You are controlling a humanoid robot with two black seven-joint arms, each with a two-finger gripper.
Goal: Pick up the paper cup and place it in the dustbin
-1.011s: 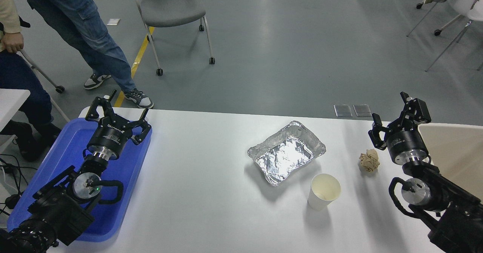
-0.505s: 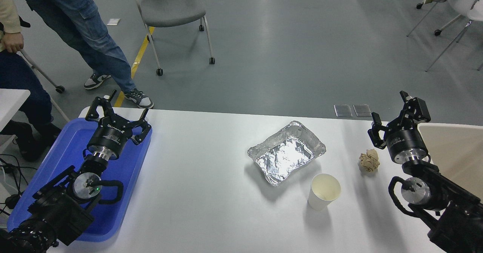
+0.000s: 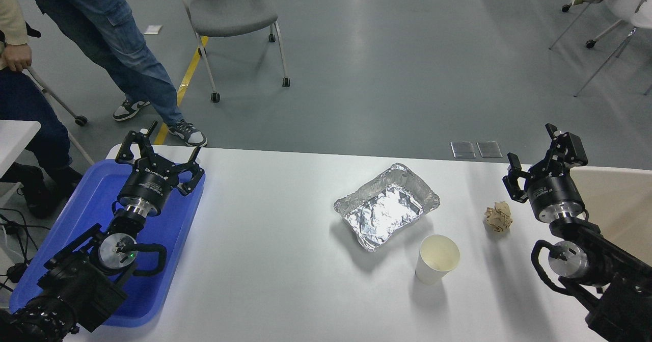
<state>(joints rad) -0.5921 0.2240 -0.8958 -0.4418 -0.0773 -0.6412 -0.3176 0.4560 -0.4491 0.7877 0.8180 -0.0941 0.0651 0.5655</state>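
**Q:** Grey workshop floor behind, white tabletop in front; where does the paper cup stand?

**R:** Upright, mouth up, near the front edge right of centre; a crinkled foil tray lies just beyond it, and a crumpled brown paper ball sits off to its right; the cup touches neither.

**Q:** And the arms?

**R:** The right gripper hangs past the paper ball, beside the beige dustbin at the right edge, well apart from the cup; its jaws are spread and hold nothing; the left gripper is parked over the blue tray, jaws likewise spread and empty.

**Q:** How should the pick go?

**R:** I judge the reach has yet to begin; the arm needs to swing toward the near side, passing clear of the paper ball; straddle the cup wall below the rolled rim and squeeze lightly, since thin paper crushes; lift straight up before carrying it right over the bin, so the foil tray is not nudged.
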